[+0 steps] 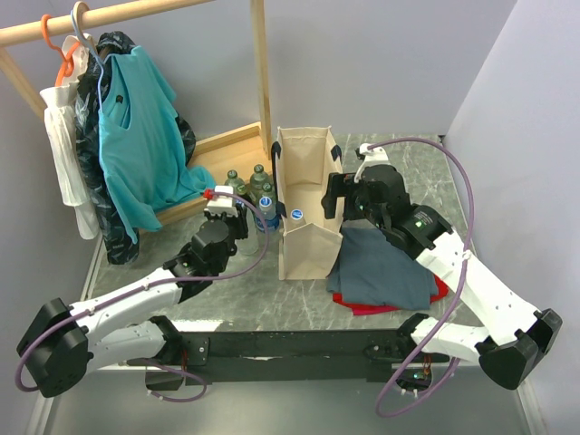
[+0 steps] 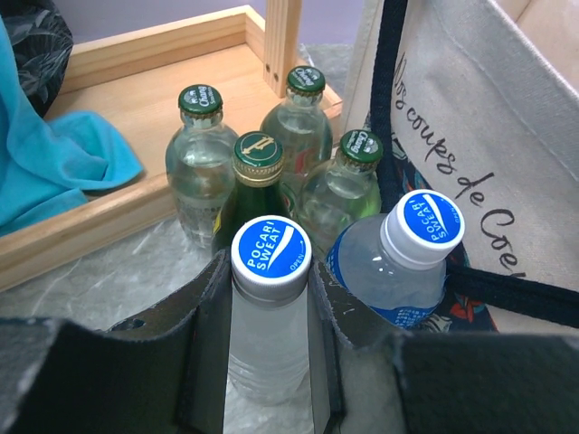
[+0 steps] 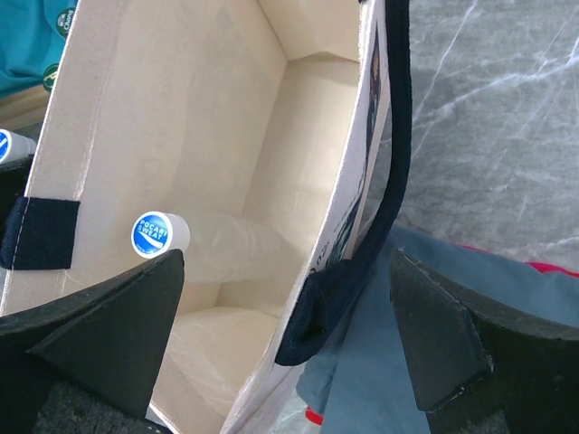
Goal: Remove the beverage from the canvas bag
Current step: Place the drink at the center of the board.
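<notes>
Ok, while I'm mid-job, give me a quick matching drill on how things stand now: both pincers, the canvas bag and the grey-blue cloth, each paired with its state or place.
Column A
1. left pincer
2. right pincer
3. canvas bag
4. grey-blue cloth

Column B
a. spread out beside the bag
b. upright, with a leaning bottle inside
c. shut on a Pocari Sweat bottle outside the bag
d. open, straddling the bag's wall

Pairs: 1-c, 2-d, 3-b, 4-a
</notes>
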Controlling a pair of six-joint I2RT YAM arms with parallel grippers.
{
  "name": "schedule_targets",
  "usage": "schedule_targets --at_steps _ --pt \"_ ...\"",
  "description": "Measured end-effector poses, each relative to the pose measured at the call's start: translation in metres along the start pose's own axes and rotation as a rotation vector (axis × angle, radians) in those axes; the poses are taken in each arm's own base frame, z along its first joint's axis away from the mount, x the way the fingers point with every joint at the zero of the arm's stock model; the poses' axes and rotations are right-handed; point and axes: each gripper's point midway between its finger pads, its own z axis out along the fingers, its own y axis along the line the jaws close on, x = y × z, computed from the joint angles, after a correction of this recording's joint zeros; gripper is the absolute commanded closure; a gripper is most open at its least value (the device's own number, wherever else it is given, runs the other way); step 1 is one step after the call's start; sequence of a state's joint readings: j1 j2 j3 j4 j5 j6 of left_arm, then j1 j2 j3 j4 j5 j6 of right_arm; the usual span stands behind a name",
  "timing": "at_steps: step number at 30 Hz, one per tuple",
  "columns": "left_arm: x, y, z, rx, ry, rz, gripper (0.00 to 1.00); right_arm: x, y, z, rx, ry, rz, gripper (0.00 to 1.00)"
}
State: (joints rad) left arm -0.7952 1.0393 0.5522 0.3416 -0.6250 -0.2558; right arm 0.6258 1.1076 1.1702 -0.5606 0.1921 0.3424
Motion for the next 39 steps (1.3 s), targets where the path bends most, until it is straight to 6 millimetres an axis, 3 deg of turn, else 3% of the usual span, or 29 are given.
schedule_targets --at_steps 14,16,17,19,22,23,27,28,29,30,39 --pt "0.000 -0.003 0.004 0.008 -0.024 0.007 0.99 0.002 0.000 0.003 0.003 0.009 -0.002 0.00" --pt "0.000 -0.003 0.004 0.008 -0.024 0.008 0.87 0.002 0.000 0.003 0.003 0.009 -0.003 0.00" --pt "0.000 -0.003 0.004 0.007 -0.024 0.008 0.74 0.002 0.000 0.003 0.004 0.009 -0.003 0.00" --pt "0.000 -0.003 0.004 0.007 -0.024 0.008 0.76 0.002 0.000 0.003 0.003 0.009 -0.003 0.00" --pt "0.000 -0.003 0.004 0.008 -0.024 0.010 0.68 0.002 0.000 0.003 0.004 0.009 -0.003 0.00" --pt "0.000 -0.003 0.004 0.008 -0.024 0.011 0.58 0.002 0.000 0.003 0.003 0.010 -0.003 0.00" --pt "0.000 -0.002 0.004 0.007 -0.023 0.012 0.56 0.003 0.000 0.004 0.004 0.011 -0.003 0.00" --pt "0.001 -0.002 0.004 0.007 -0.023 0.012 0.52 0.003 0.000 0.004 0.004 0.012 -0.003 0.00" --pt "0.000 -0.002 0.004 0.007 -0.023 0.012 0.38 0.003 0.000 0.004 0.004 0.012 -0.003 0.00" --pt "-0.001 -0.003 0.005 0.009 -0.028 0.007 0.36 0.003 0.000 0.004 0.004 0.011 -0.003 0.00" --pt "-0.031 -0.010 0.004 0.026 -0.108 -0.052 0.21 0.003 0.000 0.004 0.004 0.011 -0.003 0.00"
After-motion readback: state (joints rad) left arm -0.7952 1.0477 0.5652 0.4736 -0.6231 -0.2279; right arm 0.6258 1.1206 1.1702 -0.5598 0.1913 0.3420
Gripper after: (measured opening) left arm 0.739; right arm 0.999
